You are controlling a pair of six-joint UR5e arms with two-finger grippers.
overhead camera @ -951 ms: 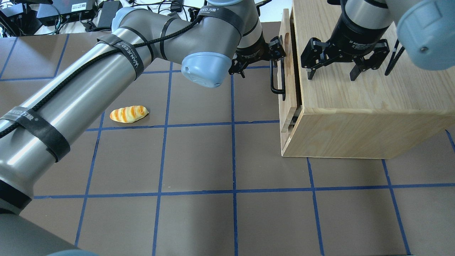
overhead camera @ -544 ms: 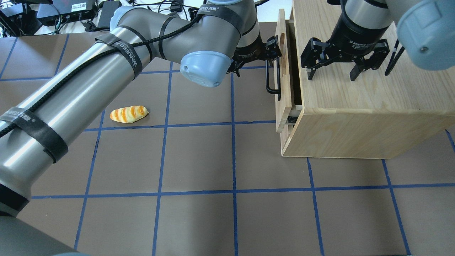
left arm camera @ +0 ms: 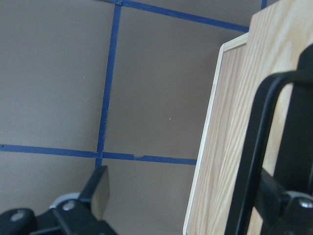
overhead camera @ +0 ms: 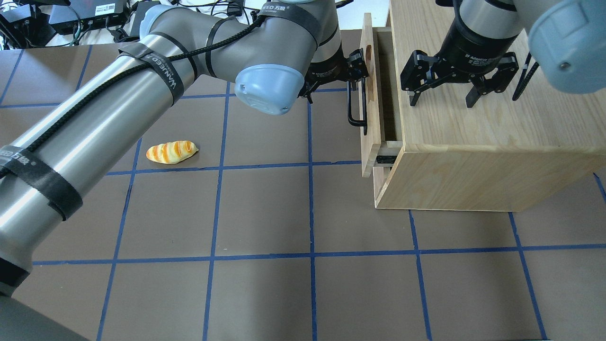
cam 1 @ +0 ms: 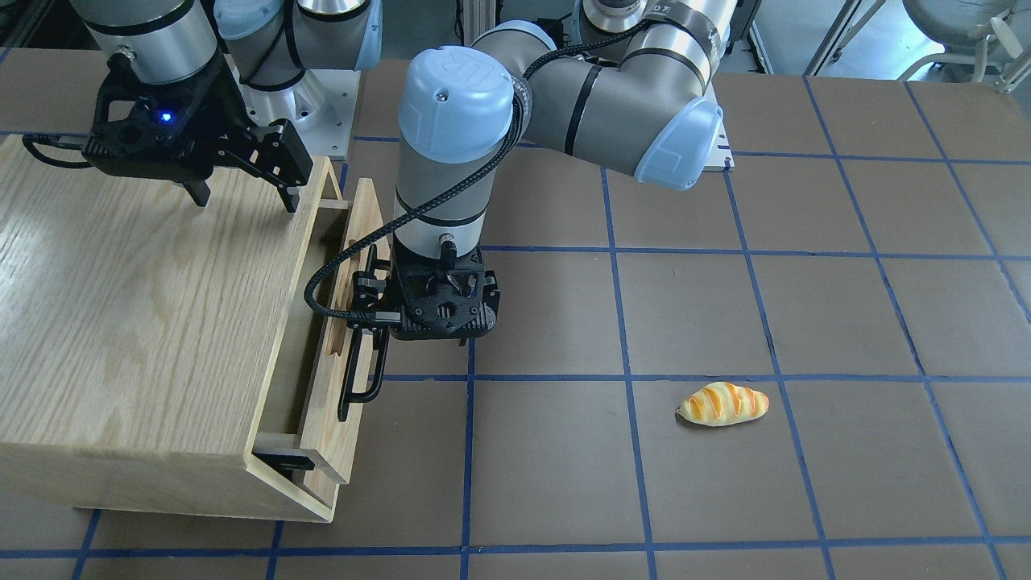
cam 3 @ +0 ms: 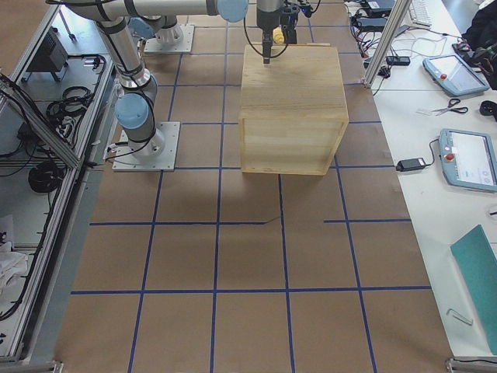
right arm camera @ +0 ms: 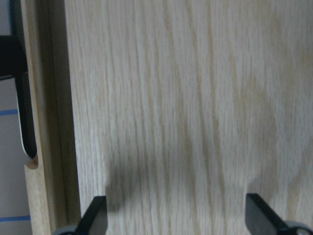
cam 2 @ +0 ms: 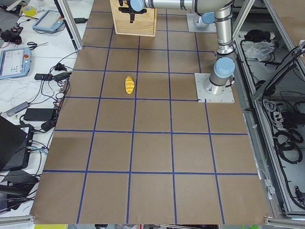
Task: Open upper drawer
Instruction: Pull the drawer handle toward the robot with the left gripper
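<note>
The upper drawer (overhead camera: 374,128) stands part-open from the oak cabinet (overhead camera: 473,142) on the counter (overhead camera: 265,213), further out than half a second ago; the left hand (overhead camera: 357,71) is spread around its bar handle (overhead camera: 351,106); the right hand (overhead camera: 441,102), marked "2F Adaptive", hovers released over the cabinet top; an arm strap (overhead camera: 173,78) reads "VANJEED".

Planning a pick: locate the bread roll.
In the overhead view, the bread roll lies on the left half of the table, well left of the upper drawer.
</note>
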